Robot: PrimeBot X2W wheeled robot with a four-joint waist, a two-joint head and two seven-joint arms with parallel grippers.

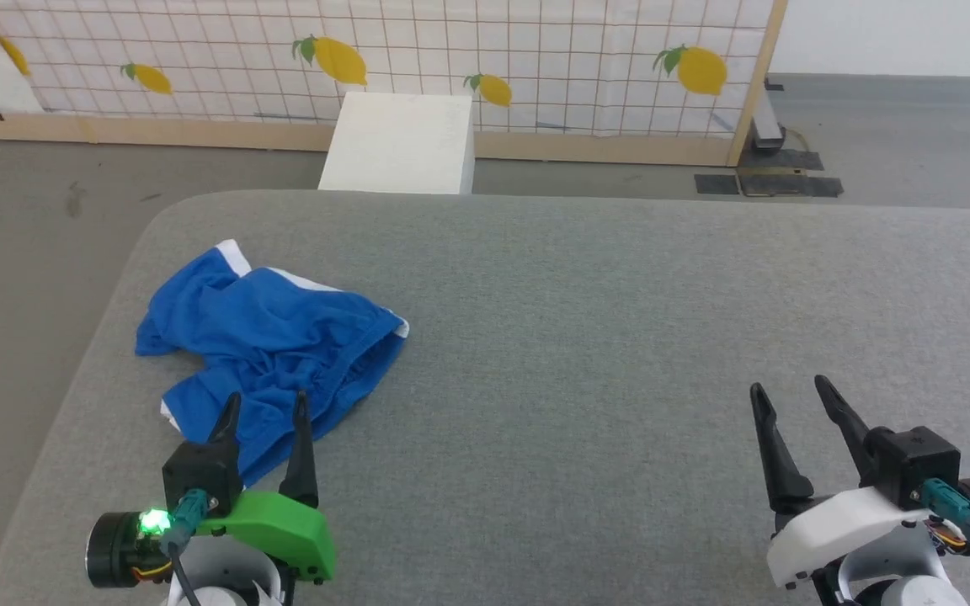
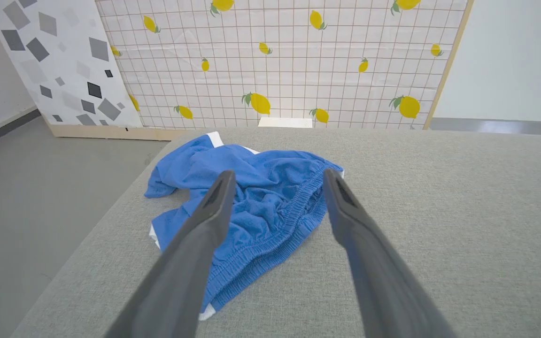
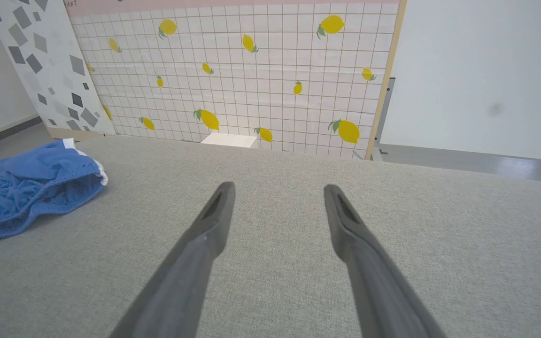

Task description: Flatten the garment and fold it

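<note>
The shorts lie crumpled in a heap on the left part of the grey bench, near its rounded far-left corner. The gathered waistband faces right, and white trim shows at the far edge and the near-left hem. The left tool sits at the heap's near edge, fingers spread wide and empty, tips over the blue cloth; whether they touch it cannot be told. The right tool is well apart over bare bench at the near right, also wide and empty. Beyond the bench, a white box stands on the floor against a lemon panel. Dark plates lie by the lemon panel's right post.
</note>
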